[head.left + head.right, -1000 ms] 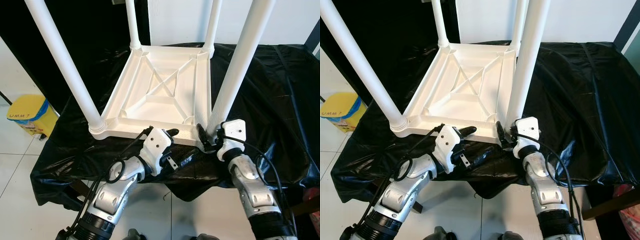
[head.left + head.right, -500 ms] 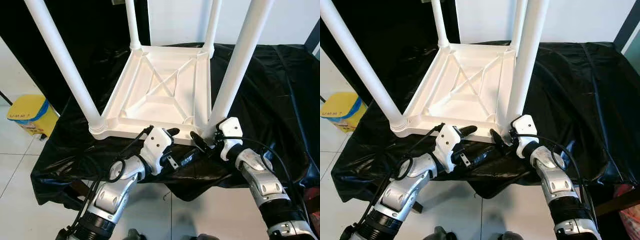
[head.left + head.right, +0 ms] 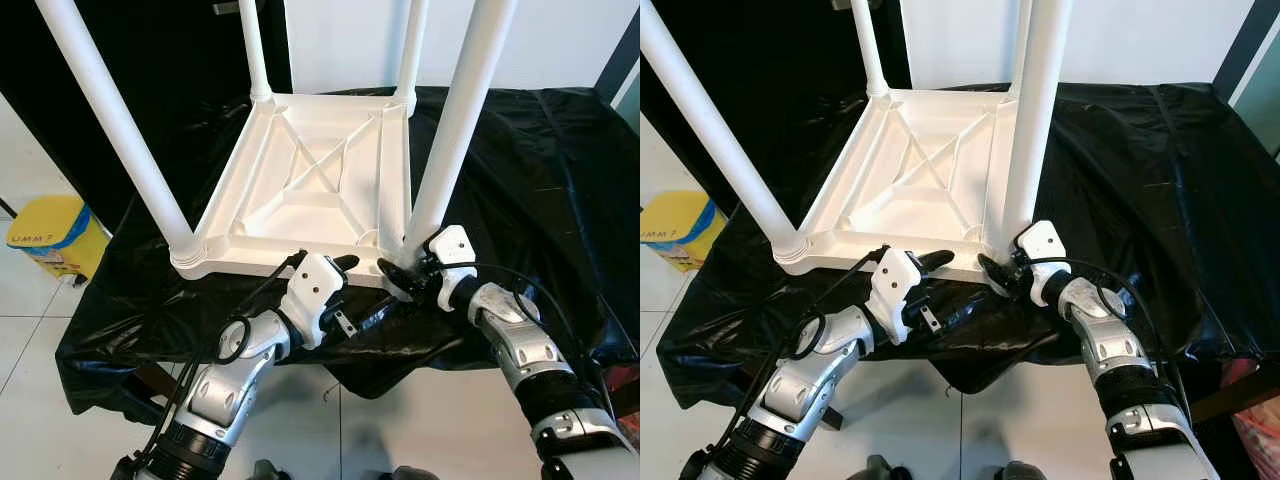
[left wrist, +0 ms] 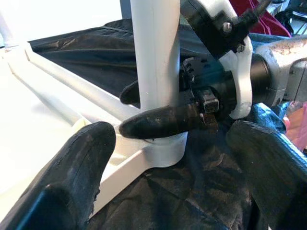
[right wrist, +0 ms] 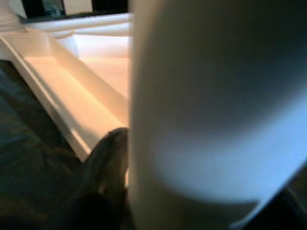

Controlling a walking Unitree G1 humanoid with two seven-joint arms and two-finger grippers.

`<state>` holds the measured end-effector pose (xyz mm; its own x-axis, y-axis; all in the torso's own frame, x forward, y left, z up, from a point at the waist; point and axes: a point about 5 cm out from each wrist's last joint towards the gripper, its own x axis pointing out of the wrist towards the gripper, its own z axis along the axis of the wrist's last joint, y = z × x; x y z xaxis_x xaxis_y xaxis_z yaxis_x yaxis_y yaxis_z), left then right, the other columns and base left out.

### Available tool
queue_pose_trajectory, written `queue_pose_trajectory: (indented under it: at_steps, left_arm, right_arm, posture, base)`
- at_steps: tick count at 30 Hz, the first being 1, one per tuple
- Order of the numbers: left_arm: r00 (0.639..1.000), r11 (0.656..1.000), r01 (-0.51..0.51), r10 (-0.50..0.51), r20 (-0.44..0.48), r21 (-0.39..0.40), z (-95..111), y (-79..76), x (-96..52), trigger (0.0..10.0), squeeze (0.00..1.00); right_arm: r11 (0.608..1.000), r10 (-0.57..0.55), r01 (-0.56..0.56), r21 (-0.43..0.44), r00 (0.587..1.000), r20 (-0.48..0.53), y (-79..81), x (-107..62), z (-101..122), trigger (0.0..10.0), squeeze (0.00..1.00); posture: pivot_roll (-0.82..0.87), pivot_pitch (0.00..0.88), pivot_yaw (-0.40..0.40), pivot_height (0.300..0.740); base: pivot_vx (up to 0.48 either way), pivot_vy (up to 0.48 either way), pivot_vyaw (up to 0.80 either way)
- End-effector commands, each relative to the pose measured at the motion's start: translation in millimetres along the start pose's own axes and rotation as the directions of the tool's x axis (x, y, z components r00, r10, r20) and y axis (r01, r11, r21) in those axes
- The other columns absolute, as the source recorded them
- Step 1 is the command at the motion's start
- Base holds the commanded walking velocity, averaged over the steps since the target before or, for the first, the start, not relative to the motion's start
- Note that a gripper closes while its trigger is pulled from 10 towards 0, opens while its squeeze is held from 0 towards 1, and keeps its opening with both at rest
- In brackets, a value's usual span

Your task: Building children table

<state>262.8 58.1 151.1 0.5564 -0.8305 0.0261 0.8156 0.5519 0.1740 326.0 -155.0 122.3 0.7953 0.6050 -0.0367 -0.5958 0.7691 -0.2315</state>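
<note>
The white children's table (image 3: 215,262) lies upside down on a black cloth, its legs pointing up. My right gripper (image 3: 394,272) is at the base of the near right leg (image 3: 450,130). One finger (image 4: 163,120) passes in front of the leg and the other behind it, so it is shut on the leg. That leg (image 5: 211,105) looms very close in the right wrist view. My left gripper (image 3: 358,290) hangs just before the table's front edge, left of that leg. Its fingers (image 4: 91,177) are spread wide open and hold nothing.
The black cloth (image 3: 540,170) covers the whole support and hangs over its front edge. A yellow bin (image 3: 45,235) stands on the white tiled floor at the left. A dark wall lies behind the table at the left and a white wall behind its middle.
My right arm has swung out to the right, and its gripper has turned a little at the base of the near right leg. The left arm has stayed put.
</note>
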Motion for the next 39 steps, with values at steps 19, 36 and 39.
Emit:
queue_pose_trajectory:
  at_steps: [19, 36, 39]
  left_arm:
    - [1.000, 1.000, 0.011, -0.011, 0.000, 0.001, -2.3, -3.8, -2.0, 10.0, 0.00]
    - [1.000, 1.000, 0.019, -0.019, 0.013, -0.008, -1.2, -6.9, 2.4, 10.0, 0.00]
    - [1.000, 1.000, 0.012, -0.012, 0.013, -0.009, -1.4, -6.5, 1.8, 10.0, 0.00]
  right_arm:
    - [0.972, -0.195, 0.200, 0.123, 0.980, -0.047, 20.5, -11.1, -22.2, 0.0, 0.00]
    - [0.823, -0.499, 0.512, 0.244, 0.859, -0.118, 68.2, 11.3, -15.4, 0.0, 0.00]
    - [0.841, -0.476, 0.479, 0.250, 0.876, -0.078, 66.3, 8.8, -11.9, 10.0, 0.00]
  posture:
    - [-0.11, 0.041, 0.027, 0.740]
    - [-0.12, 0.044, 0.020, 0.740]
    - [-0.11, 0.047, 0.016, 0.740]
  base:
    - [0.000, 0.000, 0.00]
    - [0.000, 0.000, 0.00]
    - [0.000, 0.000, 0.00]
